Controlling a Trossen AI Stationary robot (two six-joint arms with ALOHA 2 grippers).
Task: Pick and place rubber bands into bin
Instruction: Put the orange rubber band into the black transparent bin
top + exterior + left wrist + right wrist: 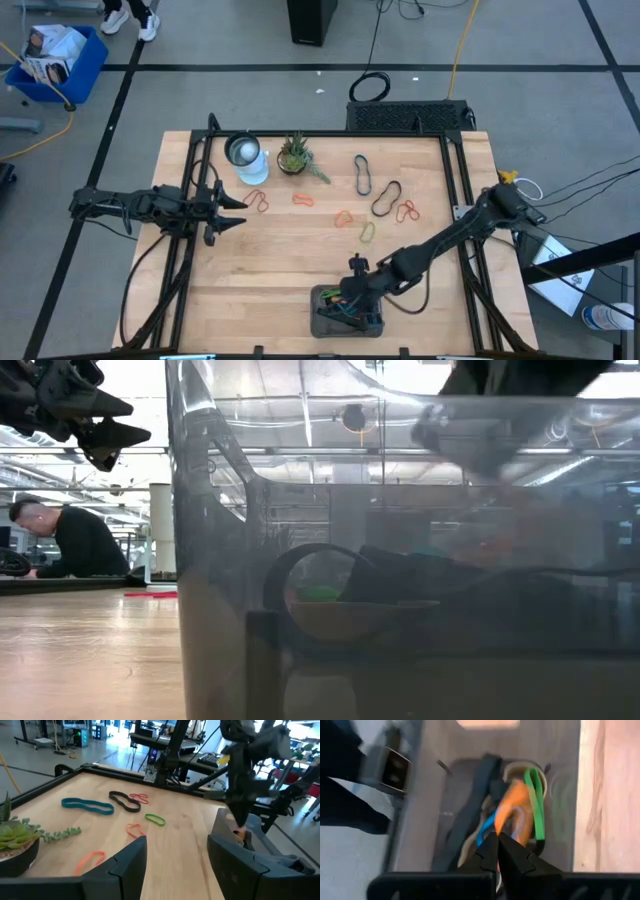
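Two dark, jointed arms, black tapered jaws

Pale smooth wooden table point(300, 270); see-through grey plastic bin point(322, 322); thin rubbery rubber bands point(362, 174).

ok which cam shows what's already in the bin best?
Right wrist view: looks straight into the bin, showing green, orange and blue rubber bands. High view shows it small, under the right pincer. Low view is blurred; left wrist sees one corner.

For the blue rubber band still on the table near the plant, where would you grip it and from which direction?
The blue rubber band lies flat on the table as a long narrow loop, clear of the black band. Probably best: come straight down from above and pinch across its narrow middle, where both strands run close together, one finger outside each strand.
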